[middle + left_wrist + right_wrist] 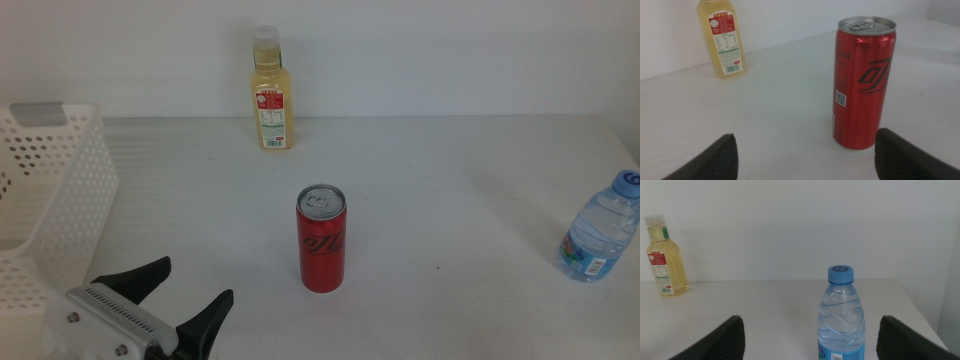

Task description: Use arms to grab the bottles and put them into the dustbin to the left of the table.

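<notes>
Middle view has the table [450, 180] taking up nearly everything, plain white-grey and matte. Next biggest is the dustbin [50, 200], the white basket with round holes in its walls, sitting at the table's left edge and partly cut off by the frame.

The left gripper [190, 295] pokes in at the bottom left, just beside the bin's near corner, white bolted housing behind it. Its two dark jaws are spread wide with nothing between them. They point toward the red can [322, 238], which stands upright near the middle of the table, off to the gripper's right and a bit further out — near, but not touching. In the left wrist view the can [860, 80] sits closer to one jaw than the other, ahead of the tips, not yet between them.

The yellow-liquid bottle [270, 92] is upright at the far edge of the table against the wall, white cap on, well apart from both grippers.

The water bottle [600, 228] with the blue cap stands at the far right side of the table. The right gripper [810, 340] only shows in its own wrist view — jaws wide apart, empty, with the water bottle [841, 315] straight ahead and closer to the right jaw than the left, though I can't tell if it's actually inside the gap
</notes>
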